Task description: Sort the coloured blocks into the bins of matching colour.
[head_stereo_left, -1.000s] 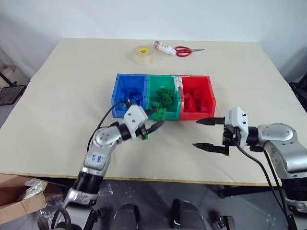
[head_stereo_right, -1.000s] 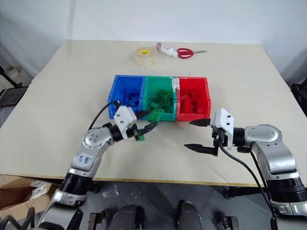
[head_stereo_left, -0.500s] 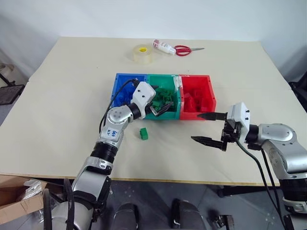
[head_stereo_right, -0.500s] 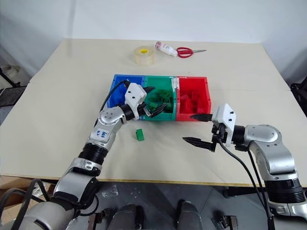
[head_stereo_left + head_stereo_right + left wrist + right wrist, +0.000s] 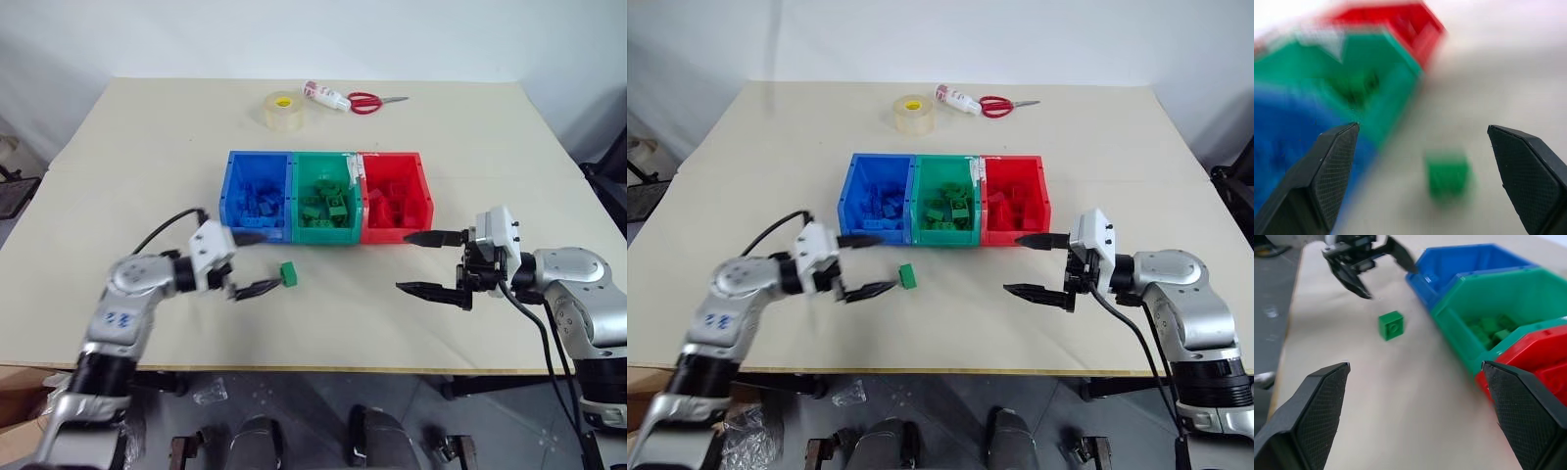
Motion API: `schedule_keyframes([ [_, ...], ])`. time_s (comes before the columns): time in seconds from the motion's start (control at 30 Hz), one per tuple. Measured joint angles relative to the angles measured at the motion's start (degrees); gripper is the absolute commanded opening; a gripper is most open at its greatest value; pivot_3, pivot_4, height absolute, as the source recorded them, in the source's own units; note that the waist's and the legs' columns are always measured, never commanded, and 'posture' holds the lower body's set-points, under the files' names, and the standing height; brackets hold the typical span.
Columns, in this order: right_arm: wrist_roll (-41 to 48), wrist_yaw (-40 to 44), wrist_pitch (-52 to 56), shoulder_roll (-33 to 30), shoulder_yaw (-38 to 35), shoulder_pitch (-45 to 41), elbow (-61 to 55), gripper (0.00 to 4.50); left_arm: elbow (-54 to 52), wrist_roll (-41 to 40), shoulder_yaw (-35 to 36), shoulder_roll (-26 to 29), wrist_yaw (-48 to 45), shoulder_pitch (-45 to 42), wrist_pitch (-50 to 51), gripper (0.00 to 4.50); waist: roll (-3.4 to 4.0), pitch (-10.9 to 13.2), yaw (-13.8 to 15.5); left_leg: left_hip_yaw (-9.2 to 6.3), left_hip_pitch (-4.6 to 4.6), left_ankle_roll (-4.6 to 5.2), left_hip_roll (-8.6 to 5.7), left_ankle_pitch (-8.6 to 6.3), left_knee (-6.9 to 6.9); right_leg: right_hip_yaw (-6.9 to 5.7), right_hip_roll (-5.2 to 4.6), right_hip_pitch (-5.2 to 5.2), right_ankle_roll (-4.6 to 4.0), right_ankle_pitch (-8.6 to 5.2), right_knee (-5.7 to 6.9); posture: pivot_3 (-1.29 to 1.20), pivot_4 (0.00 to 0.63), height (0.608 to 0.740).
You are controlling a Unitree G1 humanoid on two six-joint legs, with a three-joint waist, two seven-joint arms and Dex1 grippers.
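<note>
One green block (image 5: 289,275) lies on the table in front of the bins, also seen as the green block (image 5: 1391,325). The blue bin (image 5: 227,199), green bin (image 5: 326,236) and red bin (image 5: 392,236) stand joined in a row, each holding several blocks of its own colour. My left gripper (image 5: 271,260) hangs open and empty just left of the loose block, its lower fingertip close to it. My right gripper (image 5: 404,261) is open and empty off the red bin's front right corner.
A clear tape roll (image 5: 281,109), a white tube (image 5: 326,95) and red scissors (image 5: 370,99) lie at the table's far edge. Bare tabletop stretches in front of the bins and to both sides.
My left gripper held the green block, opened and dropped it on the table before the green bin, then swung back left. The right arm stayed put.
</note>
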Motion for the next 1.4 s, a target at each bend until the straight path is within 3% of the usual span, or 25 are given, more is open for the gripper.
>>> schedule_keyframes([
  [0.17, -0.05, 4.14, -0.51, -0.51, 1.13, -1.95, 3.76, 4.50, -0.64, -2.88, 8.09, 6.99, -4.37, 12.39, 0.41, 4.47, 0.01, 0.01, 0.08, 0.00, 0.00, 0.00, 0.04, -0.02, 0.00, -0.01, 0.00, -0.01, -0.03, -0.01, 0.00, 0.00, 0.150, 0.740],
  [0.33, -0.38, 6.59, -1.50, -0.24, 2.20, -5.30, 6.61, 4.50, 1.26, -3.04, 11.98, 8.25, -5.05, 15.84, -2.15, 4.47, 0.02, 0.01, 0.34, 0.00, -0.01, 0.00, 0.03, -0.02, 0.00, -0.01, -0.01, -0.01, -0.04, -0.02, 0.00, 0.00, 0.150, 0.740],
  [0.47, -1.15, 7.21, -1.74, 0.40, 3.53, -6.57, 8.29, 4.50, 0.71, -2.53, 10.23, 4.27, -2.21, 12.74, -3.32, 4.47, 0.02, 0.01, 0.26, 0.01, -0.01, -0.01, 0.02, -0.01, 0.00, -0.02, 0.00, -0.01, -0.04, -0.02, 0.07, 0.00, 0.150, 0.740],
  [0.67, -1.66, 7.48, -2.62, 1.30, 4.19, -7.46, 9.18, 4.50, 1.70, 2.21, -0.43, -5.42, 2.02, 1.73, -4.21, 4.47, 0.01, 0.01, 0.28, 0.02, 0.00, -0.02, -0.02, 0.00, 0.07, -0.01, 0.00, 0.00, -0.03, -0.01, 0.14, 0.00, 0.150, 0.740],
  [0.9, -1.74, 6.31, -2.60, 0.81, 3.60, -5.03, 7.32, 4.50, 13.78, 8.41, -8.26, -12.30, 3.73, -6.56, -7.58, 4.47, 0.01, 0.01, 0.10, 0.05, 0.01, -0.05, 0.00, 0.01, 0.06, 0.01, 0.03, -0.02, -0.03, -0.01, 0.13, 0.00, 0.150, 0.740],
  [1.2, -0.76, 2.38, -0.89, -0.67, -0.66, 1.82, 0.65, 4.50, 19.08, 9.54, -9.50, -14.06, 3.32, -10.27, -9.49, 1.61, 0.01, 0.01, 0.22, 0.02, 0.01, -0.04, -0.01, 0.01, 0.09, 0.02, 0.02, 0.00, -0.02, -0.01, 0.12, 0.00, 0.150, 0.740],
  [1.4, -0.04, 0.54, -0.18, -0.74, -1.54, 3.84, -1.93, 4.50, 19.75, 9.58, -9.50, -15.85, 3.94, -15.93, -7.79, 1.51, 0.00, 0.01, 0.44, 0.01, 0.00, -0.03, -0.02, 0.00, 0.11, 0.02, 0.02, 0.03, -0.01, 0.00, 0.10, 0.00, 0.150, 0.740],
])
